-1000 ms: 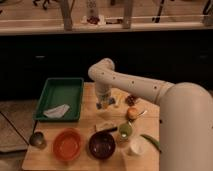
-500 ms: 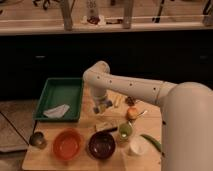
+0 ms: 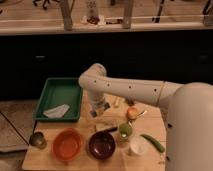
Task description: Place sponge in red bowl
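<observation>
End effector (image 3: 96, 108) closed on the sponge (image 3: 94, 113), low over the worktop (image 3: 82, 127), beyond the red bowl (image 3: 66, 145)

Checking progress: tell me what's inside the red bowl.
The red bowl looks empty: its whole inside shows, nothing covers it. The hand, shut, is farther back, beside the green tray, not over the bowl.

Setting: indoor robot test area, laid out like an office kitchenette. Evidence: a long dark counter (image 3: 150, 55) with a pale top runs behind a small wooden table (image 3: 45, 156). Props on the table: green tray (image 3: 50, 86) at the back-left corner, red bowl (image 3: 56, 145) and dark bowl (image 3: 102, 145) along the front edge. The gripper (image 3: 96, 109), fingers closed, hangs over the table's middle, just beside the tray's right edge.
</observation>
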`<state>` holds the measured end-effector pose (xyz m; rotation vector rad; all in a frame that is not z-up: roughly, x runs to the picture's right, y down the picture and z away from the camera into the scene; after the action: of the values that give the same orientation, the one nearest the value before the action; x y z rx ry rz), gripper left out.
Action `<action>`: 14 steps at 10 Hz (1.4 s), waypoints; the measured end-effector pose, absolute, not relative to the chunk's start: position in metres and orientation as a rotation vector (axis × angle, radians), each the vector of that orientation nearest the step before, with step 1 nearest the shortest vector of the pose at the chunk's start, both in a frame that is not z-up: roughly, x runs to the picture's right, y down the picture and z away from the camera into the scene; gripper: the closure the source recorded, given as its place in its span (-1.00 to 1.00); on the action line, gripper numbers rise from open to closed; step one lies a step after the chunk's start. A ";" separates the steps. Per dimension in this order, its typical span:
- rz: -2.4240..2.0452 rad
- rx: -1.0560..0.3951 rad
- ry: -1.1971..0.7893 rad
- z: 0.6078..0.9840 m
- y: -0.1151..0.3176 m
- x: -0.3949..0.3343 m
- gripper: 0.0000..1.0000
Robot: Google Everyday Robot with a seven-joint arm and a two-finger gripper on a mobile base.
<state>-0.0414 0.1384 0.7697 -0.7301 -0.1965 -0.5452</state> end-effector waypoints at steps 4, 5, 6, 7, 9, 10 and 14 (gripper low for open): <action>-0.623 -0.713 -0.224 0.757 0.153 -0.059 0.96; -0.649 -0.709 -0.232 0.752 0.159 -0.064 0.96; -0.698 -0.702 -0.254 0.743 0.170 -0.084 0.96; -0.719 -0.694 -0.260 0.741 0.172 -0.088 0.96; -0.761 -0.695 -0.269 0.735 0.182 -0.093 0.96; -0.774 -0.692 -0.276 0.733 0.184 -0.097 0.96; -0.854 -0.673 -0.311 0.726 0.195 -0.122 0.96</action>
<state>-0.1224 0.1951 0.7260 -0.6731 -0.3107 -0.8536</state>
